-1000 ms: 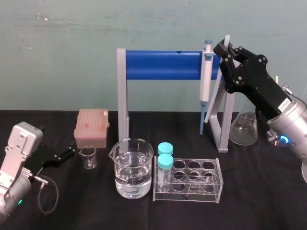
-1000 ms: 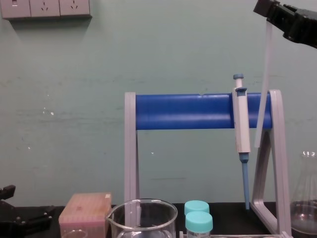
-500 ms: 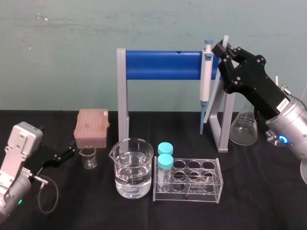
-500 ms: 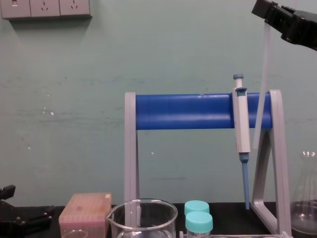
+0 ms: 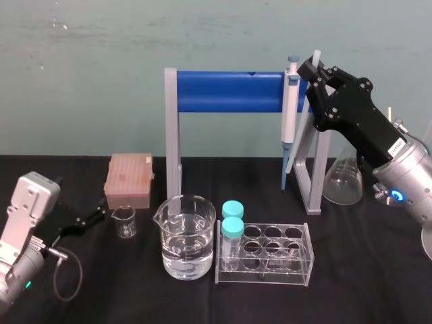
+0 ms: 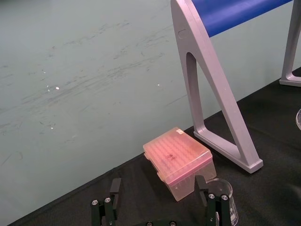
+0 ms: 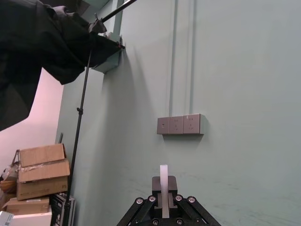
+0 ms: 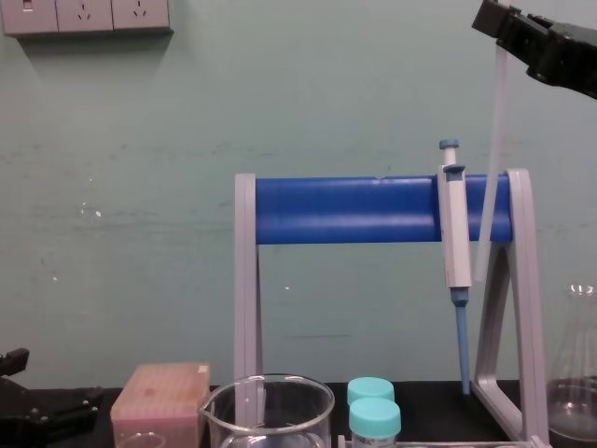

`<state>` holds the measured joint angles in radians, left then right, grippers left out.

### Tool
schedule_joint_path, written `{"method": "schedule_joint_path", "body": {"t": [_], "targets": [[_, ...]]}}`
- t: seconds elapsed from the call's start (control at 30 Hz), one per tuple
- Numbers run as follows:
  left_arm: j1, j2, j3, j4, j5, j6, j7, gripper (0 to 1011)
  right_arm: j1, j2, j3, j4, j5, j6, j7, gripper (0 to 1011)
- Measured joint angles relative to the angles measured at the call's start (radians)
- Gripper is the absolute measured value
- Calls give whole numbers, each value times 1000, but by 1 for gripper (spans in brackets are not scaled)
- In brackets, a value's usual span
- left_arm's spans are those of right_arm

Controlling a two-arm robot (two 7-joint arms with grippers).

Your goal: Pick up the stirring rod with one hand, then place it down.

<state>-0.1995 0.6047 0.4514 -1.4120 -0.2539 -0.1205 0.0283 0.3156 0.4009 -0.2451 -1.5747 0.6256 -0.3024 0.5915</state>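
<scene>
The stirring rod (image 8: 492,168) hangs almost upright, slightly tilted, in front of the right end of the blue rack. My right gripper (image 8: 506,30) is shut on its upper end, high above the table. In the head view the rod's tip (image 5: 316,56) sticks out above the right gripper (image 5: 314,70), beside the pipette. The right wrist view shows the rod's end (image 7: 163,187) pinched between the fingers. My left gripper (image 5: 95,217) rests low at the table's left, open, with its fingers (image 6: 114,189) wide apart facing the pink box.
A grey-and-blue pipette (image 5: 289,115) hangs on the blue-bar rack (image 5: 223,92). In front stand a water beaker (image 5: 185,236), two teal-capped vials (image 5: 232,228) in a clear tube rack (image 5: 273,255), a small beaker (image 5: 124,221), a pink tip box (image 5: 128,179) and a flask (image 5: 343,179).
The right gripper has drifted slightly left with the rod; the rod's lower end has swung a little toward the pipette. The left arm has not moved.
</scene>
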Motion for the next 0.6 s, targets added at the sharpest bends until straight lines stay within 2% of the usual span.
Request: {"method": "schedule_joint_path", "body": {"t": [0.6], "targets": [[0, 0, 0, 0, 0, 0, 0, 1000, 4, -4, -4, 5, -4, 2, -1, 67]]}}
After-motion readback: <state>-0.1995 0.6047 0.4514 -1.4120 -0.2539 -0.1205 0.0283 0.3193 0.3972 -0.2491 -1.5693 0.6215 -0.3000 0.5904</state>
